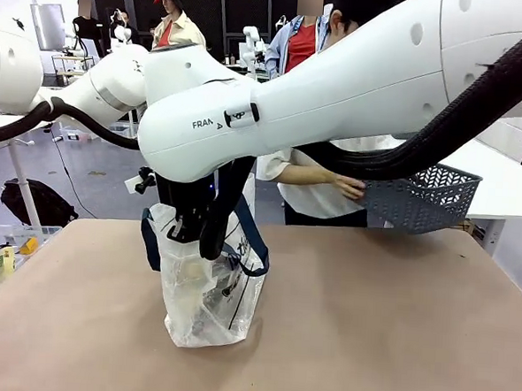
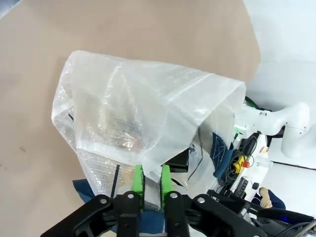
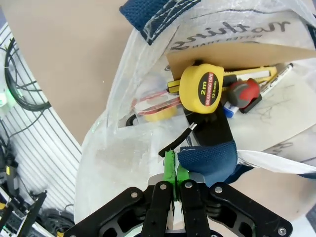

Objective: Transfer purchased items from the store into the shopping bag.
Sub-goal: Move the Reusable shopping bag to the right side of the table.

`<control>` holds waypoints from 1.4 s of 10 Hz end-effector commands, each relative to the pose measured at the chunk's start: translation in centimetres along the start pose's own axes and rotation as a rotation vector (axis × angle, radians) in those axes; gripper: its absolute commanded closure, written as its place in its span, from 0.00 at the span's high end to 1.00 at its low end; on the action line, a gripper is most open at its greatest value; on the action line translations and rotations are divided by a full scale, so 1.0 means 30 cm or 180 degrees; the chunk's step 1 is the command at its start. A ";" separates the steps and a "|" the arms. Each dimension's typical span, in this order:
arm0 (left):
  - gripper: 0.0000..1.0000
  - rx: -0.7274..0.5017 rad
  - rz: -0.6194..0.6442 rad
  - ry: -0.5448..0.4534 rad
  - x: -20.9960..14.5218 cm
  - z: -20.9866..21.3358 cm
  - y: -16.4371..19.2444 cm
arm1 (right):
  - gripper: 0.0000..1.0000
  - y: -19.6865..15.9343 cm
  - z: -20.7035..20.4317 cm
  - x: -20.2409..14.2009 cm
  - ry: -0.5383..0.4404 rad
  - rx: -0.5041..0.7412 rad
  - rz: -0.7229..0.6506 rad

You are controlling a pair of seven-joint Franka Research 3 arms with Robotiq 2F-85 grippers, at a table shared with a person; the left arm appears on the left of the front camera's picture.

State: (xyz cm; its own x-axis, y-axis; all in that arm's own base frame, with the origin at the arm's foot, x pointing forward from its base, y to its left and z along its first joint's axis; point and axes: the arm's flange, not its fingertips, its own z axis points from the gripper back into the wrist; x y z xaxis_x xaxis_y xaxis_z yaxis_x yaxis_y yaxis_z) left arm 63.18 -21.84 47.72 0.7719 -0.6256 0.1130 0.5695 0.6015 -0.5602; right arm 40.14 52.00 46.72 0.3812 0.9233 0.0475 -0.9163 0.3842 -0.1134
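Pincer [image 3: 174, 162] (right, shut) — wrist down — nips shopping bag [image 1: 206, 298].

Robot lab: white arms [image 1: 356, 95], worktable [image 1: 395, 328].

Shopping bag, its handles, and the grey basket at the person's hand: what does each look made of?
Shopping bag: thin translucent plastic film, glossy and crinkled; the contents show through it. Handles: dark navy woven webbing, matte, with visible weave and pale stitching. Basket: grey and perforated, probably rigid moulded plastic with a matte finish.
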 end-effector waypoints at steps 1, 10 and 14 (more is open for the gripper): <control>0.70 -0.0247 -0.0156 -0.0028 0.008 0.020 0.021 | 0.00 0.007 -0.011 0.038 0.0055 -0.0079 0.0099; 0.70 -0.0762 -0.0571 0.0043 0.021 -0.026 0.028 | 0.00 0.044 -0.031 0.104 0.0154 -0.0117 0.0171; 0.70 -0.1131 -0.0748 0.0105 0.022 -0.038 0.046 | 0.00 0.049 -0.046 0.121 0.0230 -0.0139 0.0165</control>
State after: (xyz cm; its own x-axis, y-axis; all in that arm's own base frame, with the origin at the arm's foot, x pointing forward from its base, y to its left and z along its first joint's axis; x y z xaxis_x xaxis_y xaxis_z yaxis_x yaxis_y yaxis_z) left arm 63.48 -22.30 45.92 0.6396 -0.7366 0.2199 0.6005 0.3003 -0.7411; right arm 40.15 54.79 45.75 0.3461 0.9380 -0.0197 -0.9309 0.3407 -0.1319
